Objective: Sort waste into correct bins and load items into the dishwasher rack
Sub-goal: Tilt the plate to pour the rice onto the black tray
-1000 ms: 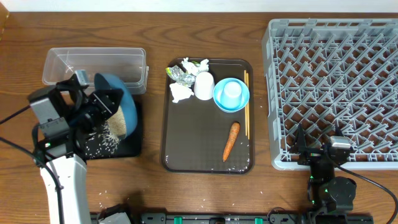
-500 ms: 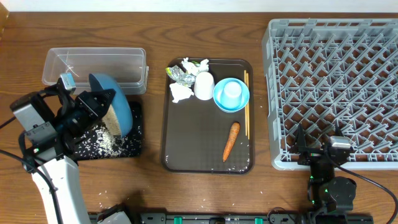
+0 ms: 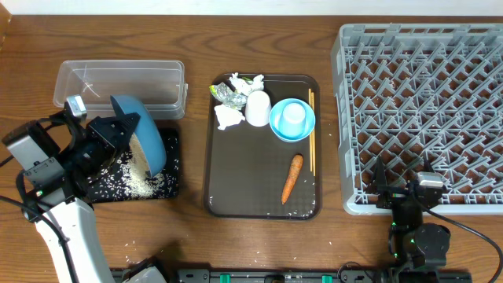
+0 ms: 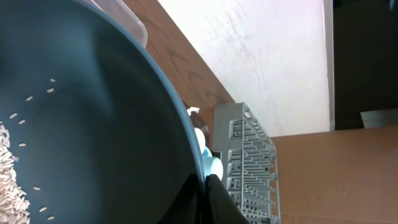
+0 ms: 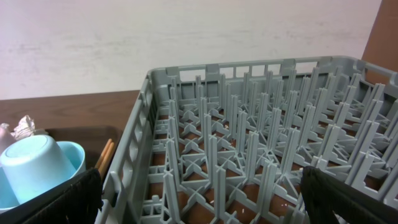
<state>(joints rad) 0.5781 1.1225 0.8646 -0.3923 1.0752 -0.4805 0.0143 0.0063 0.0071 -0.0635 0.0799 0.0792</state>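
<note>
Left claw (image 3: pixel 119 130) clamps dish (image 3: pixel 148 143) rim, dish tilted over black tray (image 3: pixel 171 187); right claw (image 3: pixel 399 187) wide, at rack (image 3: pixel 424 47) edge.

A robotics lab bench staged as a dish-clearing station is indicated: a wooden table (image 3: pixel 259 244) is set against a plain white wall (image 5: pixel 186 43) on the far side, and a left arm (image 3: pixel 75 228) and a right arm (image 3: pixel 420 244) are stationed at its near edge, with a black cable (image 3: pixel 475 228) trailing from the right one. A grey dishwasher rack (image 3: pixel 424 102) of the commercial kind is placed at the right, and a dark-brown serving tray (image 3: pixel 251 173) with leftovers in the middle. Brown cardboard (image 4: pixel 336 168) is seen past the rack in the left wrist view.
</note>
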